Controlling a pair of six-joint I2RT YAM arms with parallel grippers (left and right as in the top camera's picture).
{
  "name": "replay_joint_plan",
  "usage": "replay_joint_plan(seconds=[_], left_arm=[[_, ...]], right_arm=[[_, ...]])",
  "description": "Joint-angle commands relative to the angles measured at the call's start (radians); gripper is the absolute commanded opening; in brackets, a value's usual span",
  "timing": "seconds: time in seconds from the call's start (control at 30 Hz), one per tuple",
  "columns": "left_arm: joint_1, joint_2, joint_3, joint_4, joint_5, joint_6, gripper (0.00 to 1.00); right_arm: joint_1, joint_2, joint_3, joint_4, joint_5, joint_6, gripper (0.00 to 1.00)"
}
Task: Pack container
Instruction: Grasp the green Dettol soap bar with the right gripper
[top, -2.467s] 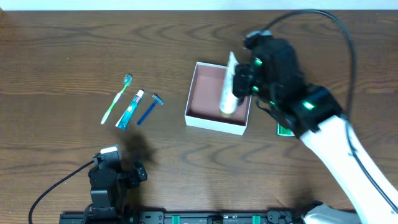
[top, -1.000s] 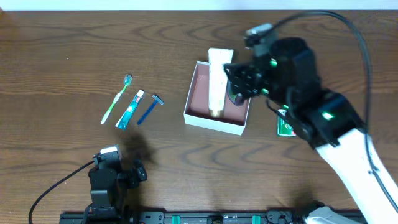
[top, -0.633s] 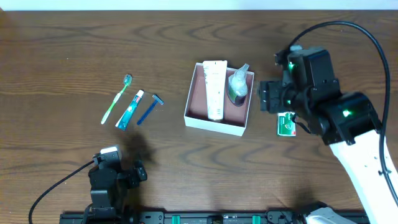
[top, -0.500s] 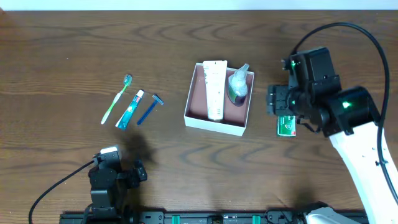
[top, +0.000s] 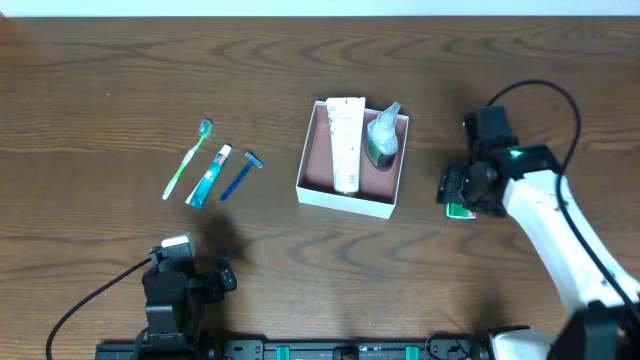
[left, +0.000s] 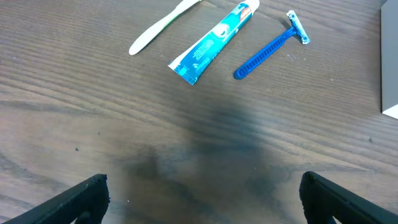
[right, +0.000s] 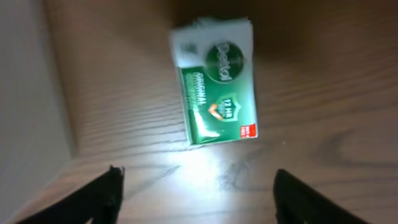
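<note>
The container (top: 349, 201), a shallow white box with a pink-brown inside, sits mid-table. In it lie a white tube (top: 346, 142) and a clear bottle with green liquid (top: 381, 138). To its right my right gripper (top: 454, 188) hovers open over a green soap box (top: 461, 211). In the right wrist view the soap box (right: 216, 93) lies on the wood just ahead of the open right gripper (right: 198, 199), with nothing between the fingers. My left gripper (left: 202, 199) is wide open and empty at the near left, well short of the toothpaste (left: 214, 42).
A toothbrush (top: 188, 158), toothpaste tube (top: 209, 175) and blue razor (top: 240, 173) lie side by side left of the container. The razor (left: 270, 46) and toothbrush handle (left: 163, 26) also show in the left wrist view. A pale surface (right: 25, 93) fills the right wrist view's left edge.
The right gripper let go of the white tube, which now lies in the container, then moved right and toward the front to the soap box. The left arm has not moved.
</note>
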Motion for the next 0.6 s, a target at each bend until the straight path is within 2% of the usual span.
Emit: replay_joint_plan(seconds=[0.0,0.03,0.2,0.5,0.57], left_arm=[[-0.003,-0.006,-0.015,-0.012,0.0,0.013,0.98],[-0.003,-0.006,-0.015,-0.012,0.0,0.013,0.98],[-0.003,-0.006,-0.015,-0.012,0.0,0.013,0.98],[-0.003,-0.006,-0.015,-0.012,0.0,0.013,0.98],[-0.003,-0.006,-0.015,-0.012,0.0,0.013,0.98]], right_arm=[[-0.029,0.078,-0.04,0.054,0.012,0.022,0.96],[-0.04,0.106,-0.042,0.071,0.011,0.018,0.99],[-0.083,0.23,-0.042,0.164,0.009,-0.008,0.99],[-0.094,0.307,-0.042,0.216,0.008,-0.027,0.8],[-0.094,0.304,-0.04,0.219,0.007,-0.034,0.73]])
